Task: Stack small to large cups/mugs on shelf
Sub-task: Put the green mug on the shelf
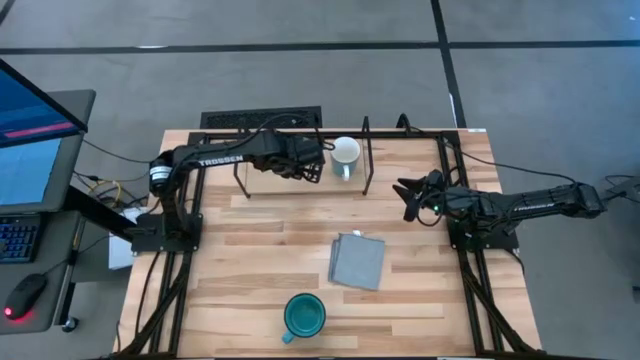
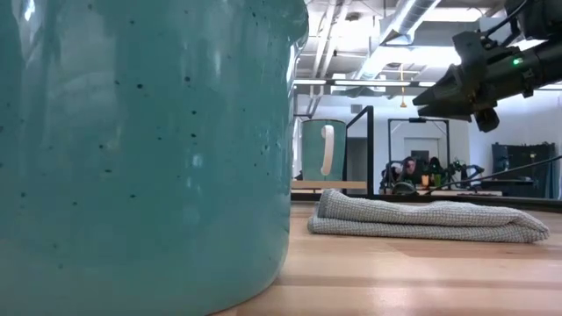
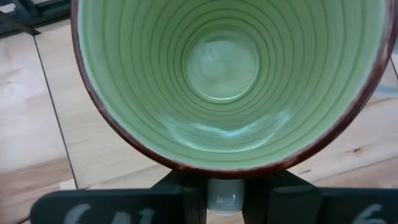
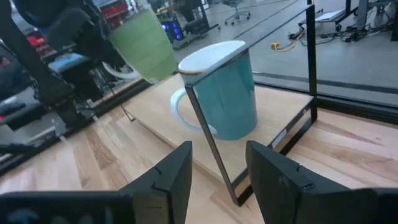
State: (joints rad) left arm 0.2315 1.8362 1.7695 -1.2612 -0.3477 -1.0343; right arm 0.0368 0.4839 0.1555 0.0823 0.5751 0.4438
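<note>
My left gripper (image 1: pixel 312 162) is shut on a light-green mug (image 3: pixel 224 68) with a dark-red rim. It holds the mug in the air over the shelf's left part; the mug also shows in the right wrist view (image 4: pixel 144 43). A blue-green mug with a white inside (image 4: pixel 222 93) stands upright on the shelf's light wood base (image 4: pixel 273 146), just right of the held mug (image 1: pixel 345 156). The shelf's black wire frame (image 1: pixel 366 160) stands at the table's far side. A larger teal mug (image 1: pixel 303 315) stands upright near the table's front edge. My right gripper (image 1: pixel 408 195) is open and empty, in the air right of the shelf mug. My left gripper pinches a pale part at the mug's rim side (image 3: pixel 222 196) between its two fingers (image 3: pixel 180 190); it looks like the handle. The fingers come steeply down from the table's left. The mug is lifted clear and tipped, its mouth turned toward the wrist and its bottom toward the shelf mug.
A folded grey cloth (image 1: pixel 357 260) lies flat at the table's middle, between the shelf and the teal mug. The shelf's thin black posts (image 4: pixel 208 143) stand close around the shelf mug. A monitor and keyboard (image 1: pixel 30 150) sit off the table's left side.
</note>
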